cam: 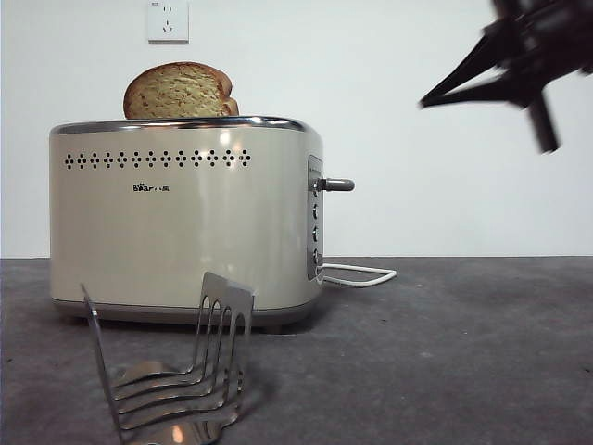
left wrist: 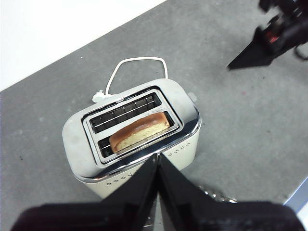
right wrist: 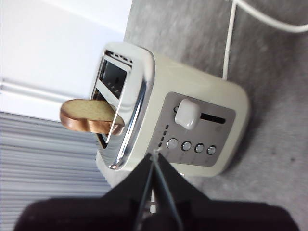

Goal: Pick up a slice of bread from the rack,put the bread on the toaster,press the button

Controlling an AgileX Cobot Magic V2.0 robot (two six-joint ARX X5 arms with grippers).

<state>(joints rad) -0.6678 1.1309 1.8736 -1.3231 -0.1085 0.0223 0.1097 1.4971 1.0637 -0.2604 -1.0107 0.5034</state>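
The slice of bread (cam: 181, 91) stands in the front slot of the cream toaster (cam: 185, 232), its domed top sticking out. It also shows in the left wrist view (left wrist: 139, 130) and the right wrist view (right wrist: 89, 115). The silver rack (cam: 218, 315) stands empty in front of the toaster. My right gripper (cam: 422, 102) is shut and empty, in the air up and to the right of the toaster's lever (cam: 338, 184), pointing at the side panel (right wrist: 192, 125). My left gripper (left wrist: 157, 156) is shut and empty, high above the toaster (left wrist: 187, 139), out of the front view.
A white power cord (cam: 361, 273) loops on the grey table behind the toaster's right end. Small round buttons (right wrist: 185, 146) sit below the lever knob (right wrist: 186, 114). A wall socket (cam: 168, 20) is on the white wall behind.
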